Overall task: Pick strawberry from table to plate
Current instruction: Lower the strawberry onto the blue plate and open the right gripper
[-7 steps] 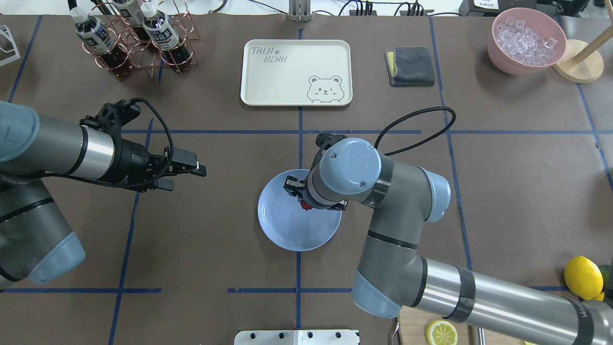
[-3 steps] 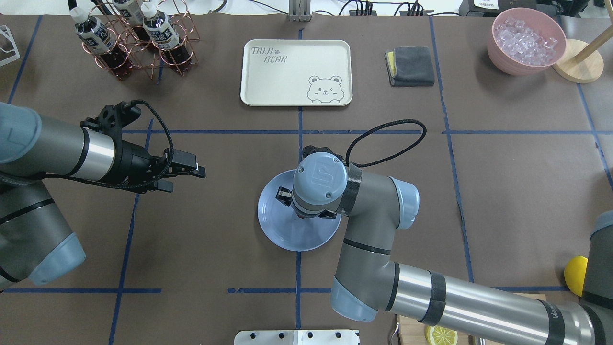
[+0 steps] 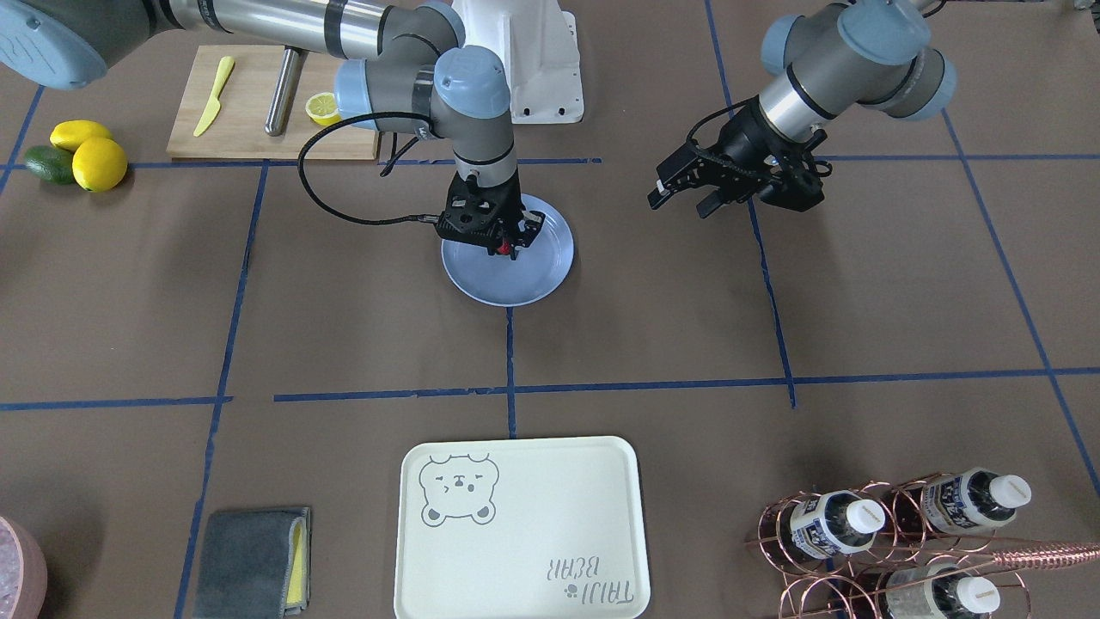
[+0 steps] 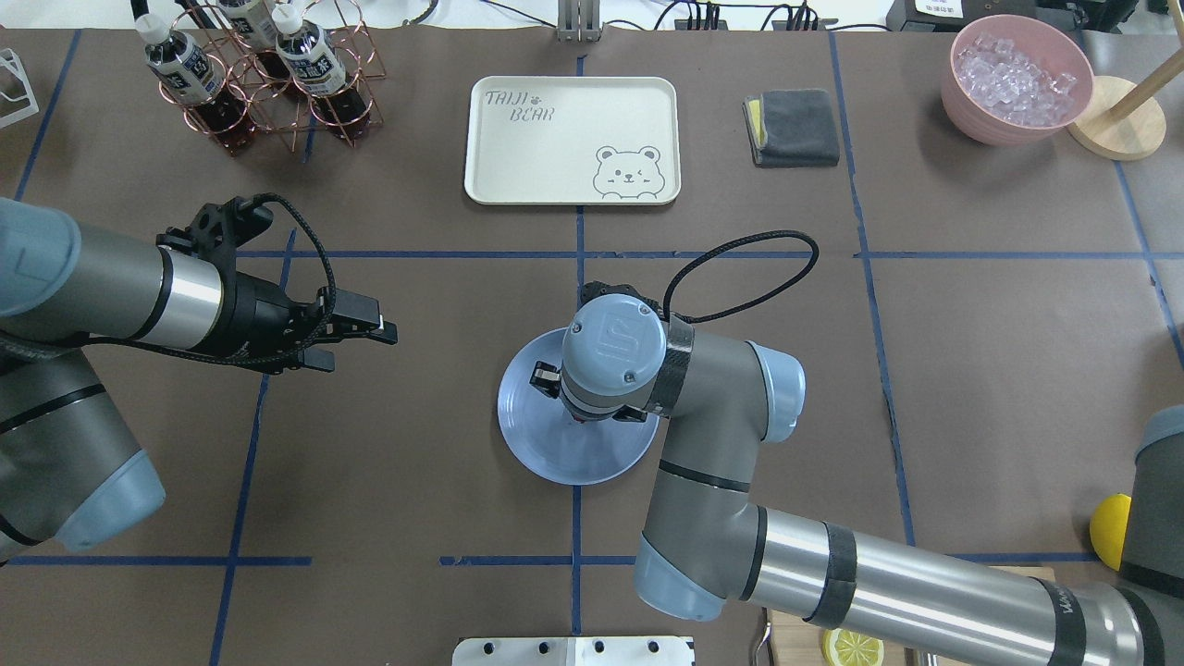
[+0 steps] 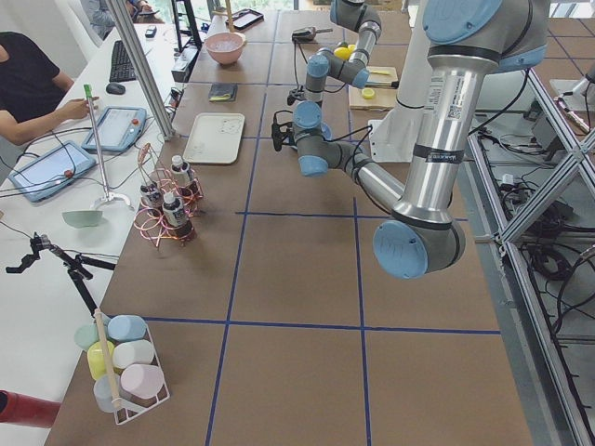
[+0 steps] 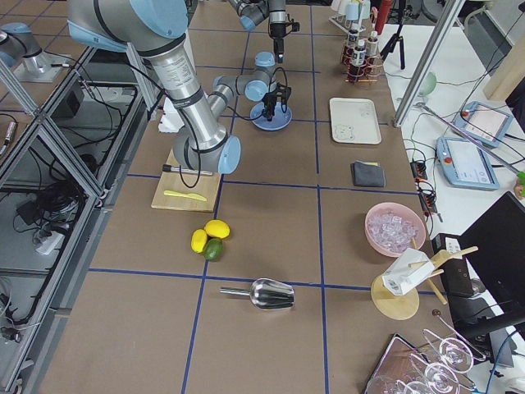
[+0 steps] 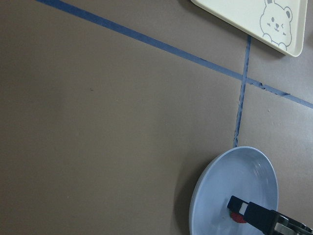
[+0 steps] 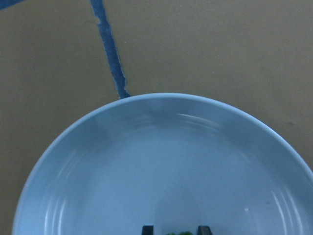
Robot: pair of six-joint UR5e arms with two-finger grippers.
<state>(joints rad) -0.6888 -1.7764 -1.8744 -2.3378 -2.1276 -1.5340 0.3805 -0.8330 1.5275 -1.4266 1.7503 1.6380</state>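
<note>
The light-blue plate (image 4: 555, 458) lies at the middle of the brown table (image 4: 416, 444). My right gripper (image 3: 509, 246) points straight down into the plate (image 3: 516, 285), shut on the small red strawberry (image 3: 507, 250) just above the plate's surface. In the overhead view the right wrist hides the berry. The left wrist view shows the strawberry (image 7: 237, 217) behind a black finger inside the plate (image 7: 244, 171). In the right wrist view, green leaves sit between the fingertips (image 8: 147, 229) over the plate (image 8: 161, 161). My left gripper (image 4: 356, 338) hovers open and empty, well left of the plate.
A cream bear tray (image 4: 573, 139) lies beyond the plate, with a copper bottle rack (image 4: 268, 74) far left. A grey cloth (image 4: 793, 128) and a pink bowl of ice (image 4: 1017, 79) are far right. Lemons (image 3: 90, 155) and a cutting board (image 3: 258, 103) sit near the robot's right.
My right arm has come down a little over the plate with the strawberry and now stands nearly still over its middle. The left arm has not moved.
</note>
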